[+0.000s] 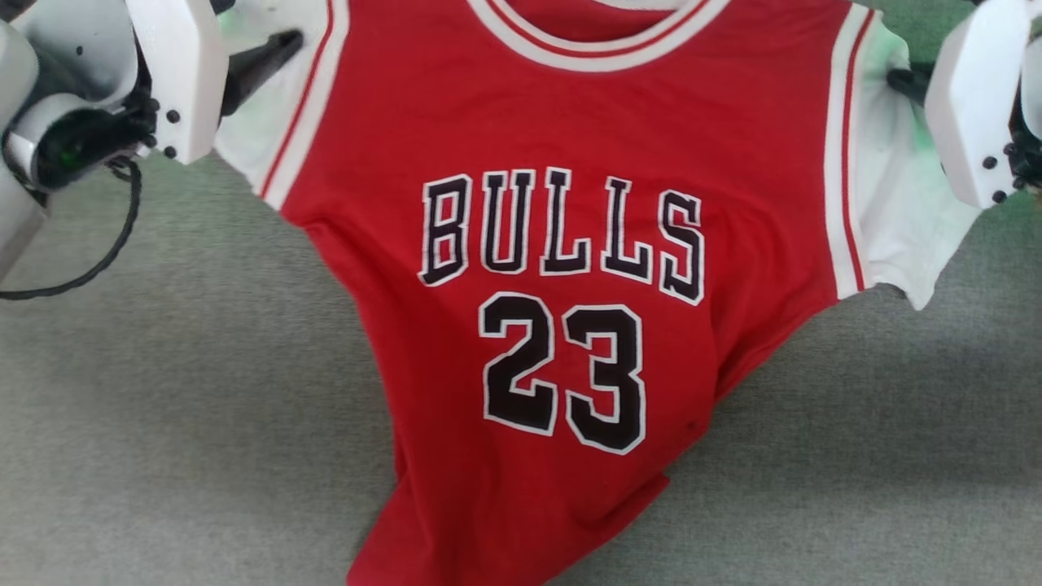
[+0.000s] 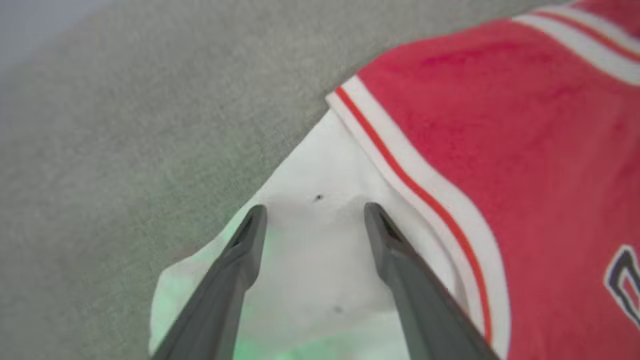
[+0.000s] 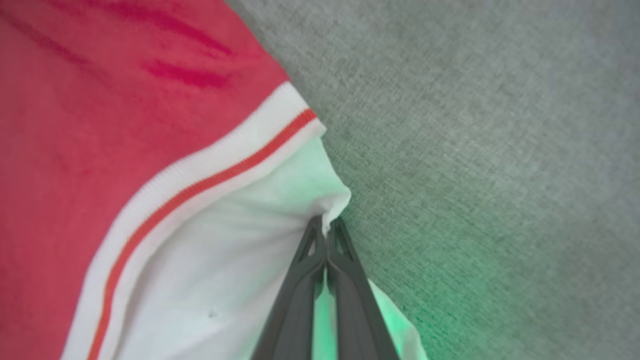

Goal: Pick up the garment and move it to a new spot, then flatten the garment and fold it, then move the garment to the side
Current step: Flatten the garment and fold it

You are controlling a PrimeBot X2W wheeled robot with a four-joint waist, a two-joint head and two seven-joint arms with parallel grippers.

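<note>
The garment (image 1: 570, 244) is a red jersey with black "BULLS" and "23", white-and-red trim and white sleeves, lying face up on the grey cloth surface. Its lower part is bunched narrow. My left gripper (image 2: 315, 210) is open, its two dark fingers (image 2: 240, 260) straddling the white left sleeve (image 2: 320, 250) and resting on it. In the head view this gripper (image 1: 281, 45) points at that sleeve from the upper left. My right gripper (image 3: 327, 225) is shut on a pinched fold at the edge of the white right sleeve (image 3: 225, 260). The head view has it (image 1: 905, 81) at the upper right.
Grey fabric surface (image 1: 163, 407) extends all around the jersey, with free room at the lower left and lower right (image 1: 855, 456). A black cable (image 1: 106, 252) hangs from the left arm's wrist. Green light tints the sleeves near both grippers.
</note>
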